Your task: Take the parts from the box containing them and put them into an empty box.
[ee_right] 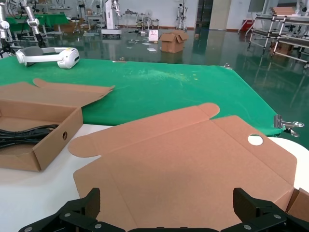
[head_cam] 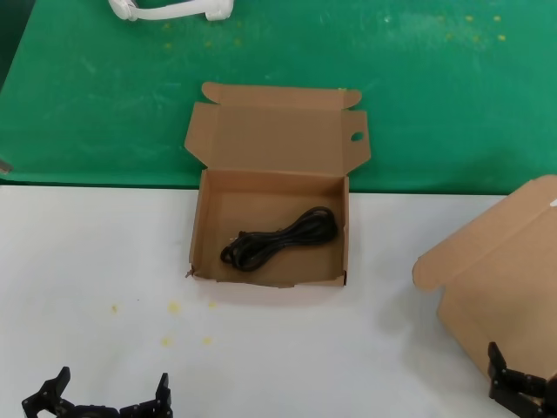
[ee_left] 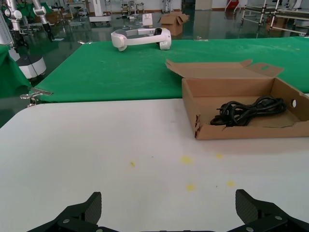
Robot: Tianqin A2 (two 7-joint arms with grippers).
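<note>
— Right, start nearest the robot. Where are the two grippers?

— Both hang above the near edge of the white table [head_cam: 104,261]. The left gripper [head_cam: 100,402] is at the near left, fingers spread wide apart, nothing between them; in its wrist view the two black fingertips [ee_left: 82,209] stand far from each other over bare tabletop. The right gripper [head_cam: 520,383] is at the near right, also spread apart and holding nothing. It hangs over the near part of an open brown box.

— Describe that box.

— The box on the right [head_cam: 500,274] is a shallow cardboard mailer, lid folded open, with a rounded tab pointing toward the table's middle. The right wrist view shows a round hole [ee_right: 255,140] in the lid panel. Its contents cannot be seen.

— And yellow marks?

— A few small yellow spots [head_cam: 174,306] lie on the table between the left gripper and the centre box.

— Next, the centre box?

— An open cardboard box [head_cam: 202,235] stands mid-table, well apart from both grippers. Its hinged lid is raised at the far side, over the green cloth [head_cam: 87,104], and one side flap has a small round hole [head_cam: 356,137]. One coiled black cable bundle [head_cam: 278,238] lies on its floor, running diagonally.

— Anything farther back?

— A white headset-like device [head_cam: 170,10] rests on the green cloth at the far edge.
</note>
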